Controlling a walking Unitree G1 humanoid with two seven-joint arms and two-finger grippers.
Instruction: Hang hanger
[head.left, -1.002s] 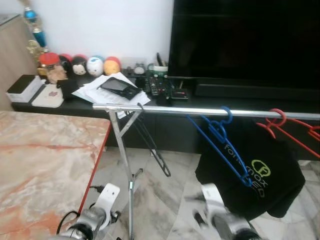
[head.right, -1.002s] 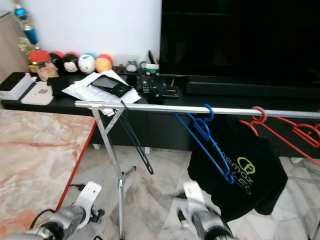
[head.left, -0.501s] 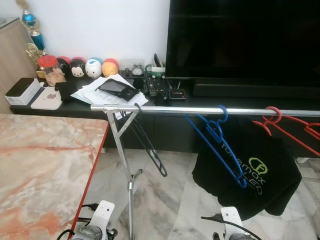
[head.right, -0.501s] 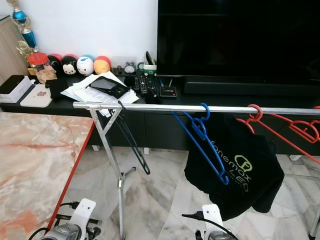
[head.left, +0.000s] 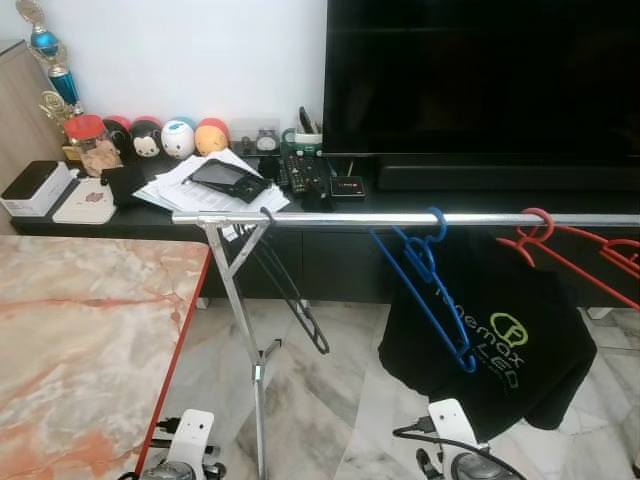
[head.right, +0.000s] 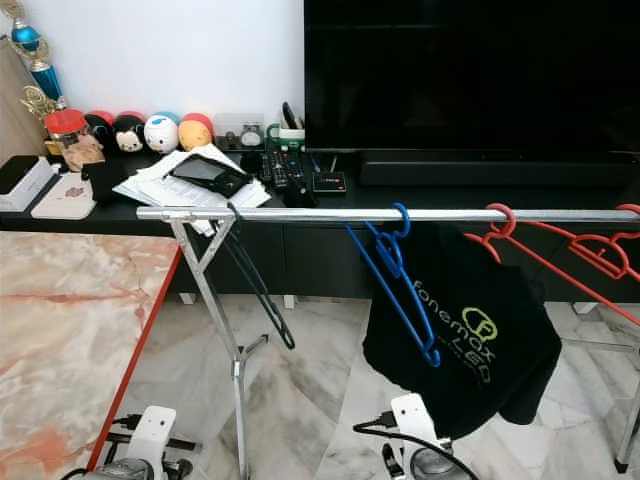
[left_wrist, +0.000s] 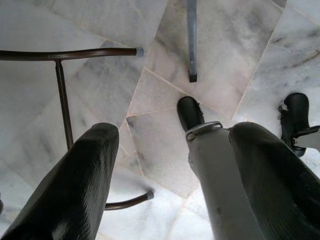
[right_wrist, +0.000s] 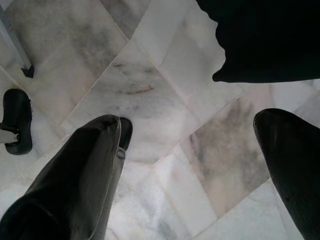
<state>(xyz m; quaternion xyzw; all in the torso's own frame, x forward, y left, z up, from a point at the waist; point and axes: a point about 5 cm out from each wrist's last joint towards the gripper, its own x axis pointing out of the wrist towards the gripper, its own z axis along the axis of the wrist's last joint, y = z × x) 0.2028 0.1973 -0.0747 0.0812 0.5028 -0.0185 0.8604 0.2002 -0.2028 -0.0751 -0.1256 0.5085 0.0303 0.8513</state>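
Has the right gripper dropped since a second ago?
Yes. The right arm sits lower against the black shirt, and its gripper hangs open over the floor.

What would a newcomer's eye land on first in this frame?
Probably the silver clothes rail running across the middle, with a blue hanger and a black printed T-shirt hanging near its centre, a red hanger to the right and a black hanger near the left end. Behind it, a large dark TV stands on the low cabinet.

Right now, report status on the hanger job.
Left gripper and right gripper open, empty, low over the floor. Blue hanger, dark hanger and red hanger hooked on the rail. Nothing blocking.
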